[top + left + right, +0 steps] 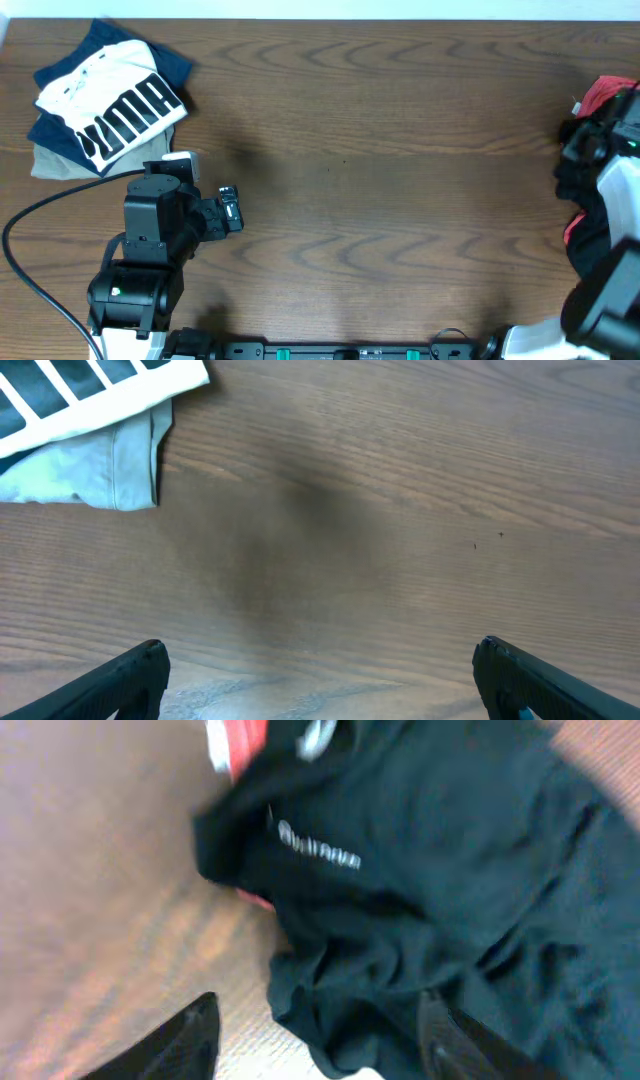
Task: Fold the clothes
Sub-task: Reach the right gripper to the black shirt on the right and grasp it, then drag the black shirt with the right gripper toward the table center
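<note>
The white PUMA shirt (112, 105) lies folded at the table's (400, 150) corner, the left claw (231, 207) near it.

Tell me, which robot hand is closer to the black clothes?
The right. The right gripper hangs over the black garment; the left gripper is far across the table, beside the white PUMA shirt.

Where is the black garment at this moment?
The black garment lies bunched at the far right edge of the table, partly over the red T-shirt, directly under the right gripper.
</note>
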Robot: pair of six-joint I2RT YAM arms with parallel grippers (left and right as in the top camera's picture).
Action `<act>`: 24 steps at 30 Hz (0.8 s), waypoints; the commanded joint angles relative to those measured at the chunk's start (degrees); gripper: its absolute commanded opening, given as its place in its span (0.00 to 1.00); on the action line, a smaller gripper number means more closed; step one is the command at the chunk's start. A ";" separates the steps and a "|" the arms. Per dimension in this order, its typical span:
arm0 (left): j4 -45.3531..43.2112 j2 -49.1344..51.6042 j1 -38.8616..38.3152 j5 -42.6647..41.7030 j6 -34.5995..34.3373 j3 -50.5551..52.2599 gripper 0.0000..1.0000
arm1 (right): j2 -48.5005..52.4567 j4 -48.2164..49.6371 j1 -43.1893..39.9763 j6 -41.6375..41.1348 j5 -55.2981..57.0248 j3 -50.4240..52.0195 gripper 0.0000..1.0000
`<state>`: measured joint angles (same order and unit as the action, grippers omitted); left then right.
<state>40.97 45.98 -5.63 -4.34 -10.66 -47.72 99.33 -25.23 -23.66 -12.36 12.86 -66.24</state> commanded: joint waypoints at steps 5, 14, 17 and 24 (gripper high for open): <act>0.17 0.00 0.09 -0.37 0.09 -1.11 0.98 | 8.20 2.93 0.02 -0.31 0.52 0.55 0.57; 0.15 0.00 0.09 -0.37 0.09 -1.11 0.98 | 11.91 8.28 -0.07 -1.11 0.63 0.55 0.31; 0.17 0.00 0.09 -0.37 0.09 -1.11 0.98 | 12.02 8.04 -0.07 -1.14 0.61 0.55 0.01; 0.15 0.00 0.09 -0.37 0.09 -1.11 0.98 | 7.91 3.85 -0.07 -0.81 0.61 -0.17 0.01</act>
<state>40.97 45.98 -5.63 -4.34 -10.66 -47.72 110.06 -20.43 -23.66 -13.17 12.88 -65.84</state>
